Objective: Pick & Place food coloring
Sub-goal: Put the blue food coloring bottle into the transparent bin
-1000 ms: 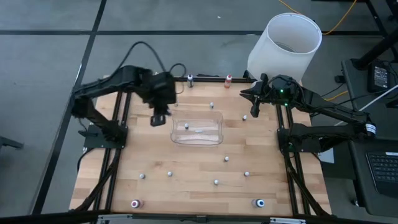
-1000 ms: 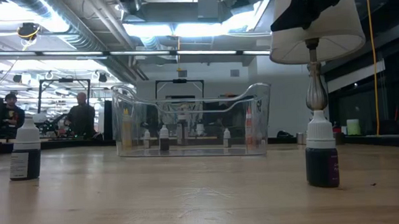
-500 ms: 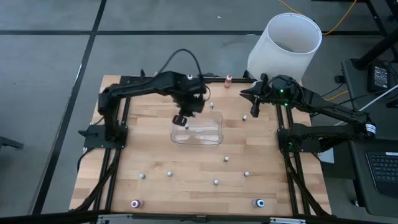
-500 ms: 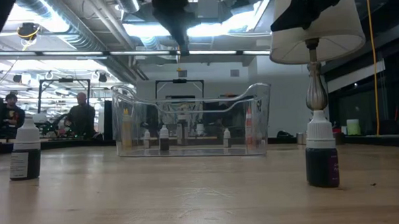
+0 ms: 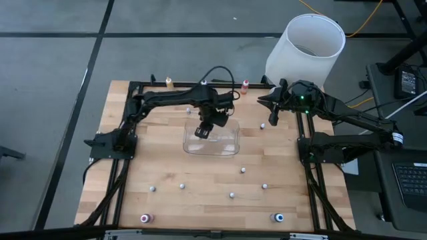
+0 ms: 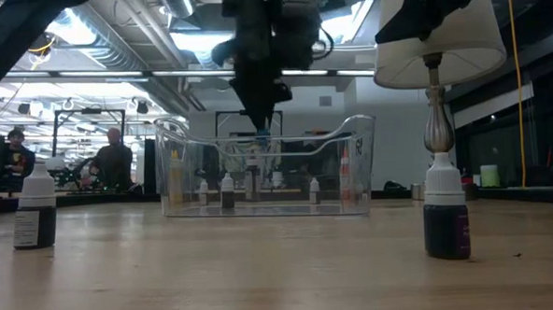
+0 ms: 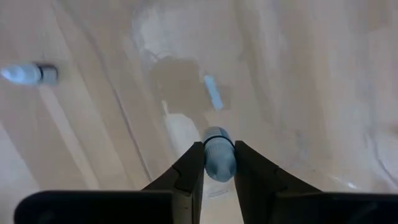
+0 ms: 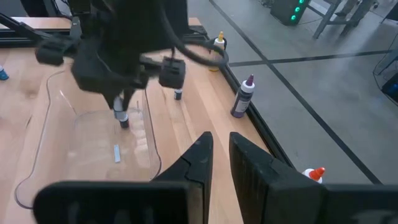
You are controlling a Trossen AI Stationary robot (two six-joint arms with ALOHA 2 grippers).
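My left gripper [image 5: 203, 131] hangs over the clear plastic tub [image 5: 227, 148], shut on a small blue food coloring bottle [image 7: 219, 158]. The low view shows it at the tub's rim height [image 6: 261, 128]. My right gripper [image 5: 273, 115] waits at the table's far right, near the white cylinder, with a narrow gap between its fingers and nothing in it. Other bottles stand upright: yellow-orange [image 5: 169, 82] and red [image 5: 245, 85] on the far edge, pink [image 5: 145, 218] and blue [image 5: 278, 217] on the near edge. A purple one [image 8: 242, 96] shows in the right wrist view. My left gripper pinches the blue bottle's white cap between its two fingers, coming from above and pointing down. The bottle's lower end [image 8: 123, 120] sticks out below the fingertips. It is lifted clear, over the inside of the tub.
Several small white-capped bottles stand scattered on the wooden table, for instance one [image 5: 243, 170] and another [image 5: 181, 186]. A thin pale strip [image 7: 213, 92] lies on the tub's floor. The tall white cylinder [image 5: 307, 50] stands beyond the far right corner. People show in the room behind [image 6: 113, 162].
My left arm has swung from the table's far left toward the right and now stands over the tub. Over the last half second its gripper has come down to the height of the tub's rim. The right arm has kept still.
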